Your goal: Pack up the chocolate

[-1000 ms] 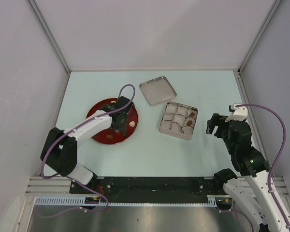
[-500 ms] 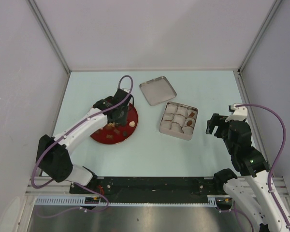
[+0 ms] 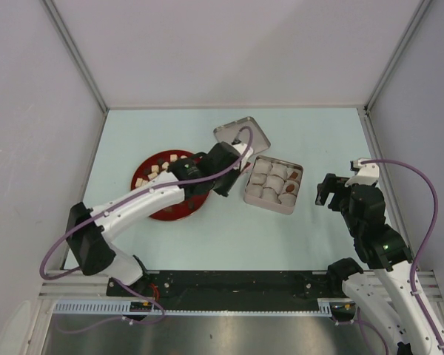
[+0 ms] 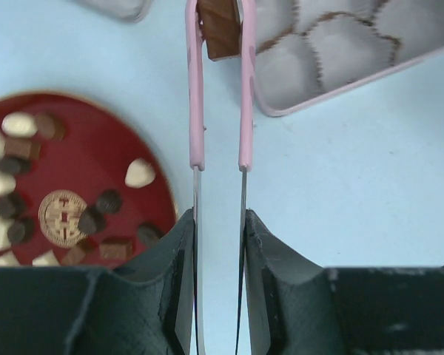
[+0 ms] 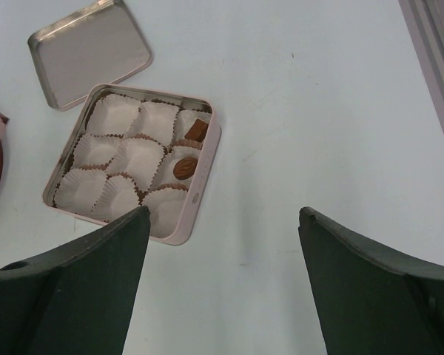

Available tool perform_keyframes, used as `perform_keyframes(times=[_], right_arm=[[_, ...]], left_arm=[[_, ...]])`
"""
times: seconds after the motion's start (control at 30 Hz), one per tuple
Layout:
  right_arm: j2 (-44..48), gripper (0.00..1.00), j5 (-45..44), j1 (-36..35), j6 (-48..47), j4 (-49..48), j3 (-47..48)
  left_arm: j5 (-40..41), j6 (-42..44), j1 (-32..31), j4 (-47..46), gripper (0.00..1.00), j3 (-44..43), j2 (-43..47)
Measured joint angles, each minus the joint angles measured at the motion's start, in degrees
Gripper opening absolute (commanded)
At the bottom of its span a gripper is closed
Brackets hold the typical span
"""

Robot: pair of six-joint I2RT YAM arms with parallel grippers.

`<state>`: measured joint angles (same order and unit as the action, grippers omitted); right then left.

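Note:
My left gripper (image 4: 219,222) is shut on pink-tipped tweezers (image 4: 195,111). The tweezers pinch a brown chocolate piece (image 4: 220,29) just over the near-left edge of the square tin (image 4: 340,89). From above, the left gripper (image 3: 229,166) hangs between the red plate (image 3: 179,208) and the tin (image 3: 246,194). Several dark and cream chocolate pieces (image 4: 139,174) lie on the plate (image 4: 96,159). Two brown pieces (image 5: 184,168) sit in the tin's paper cups (image 5: 118,115). My right gripper (image 5: 223,214) is open and empty, right of the tin (image 5: 204,177).
The tin's lid (image 3: 241,138) lies flat behind the tin, close to my left wrist. Grey walls enclose the table on three sides. The right gripper (image 3: 327,191) rests near the right wall.
My left arm has swung right from over the red plate to the tin's edge, carrying the brown piece in the tweezers. The right arm has not moved.

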<state>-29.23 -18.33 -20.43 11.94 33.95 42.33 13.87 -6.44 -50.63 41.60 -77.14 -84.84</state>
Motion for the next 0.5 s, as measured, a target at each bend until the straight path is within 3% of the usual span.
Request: perform_keyframes(times=[0.5], right_arm=[[0.35,0.86,-0.04,0.0,0.0,0.0,0.0]], left_arm=[[-8.72,15.69,-8.28,-3.41,0.11,-8.24,-13.86]])
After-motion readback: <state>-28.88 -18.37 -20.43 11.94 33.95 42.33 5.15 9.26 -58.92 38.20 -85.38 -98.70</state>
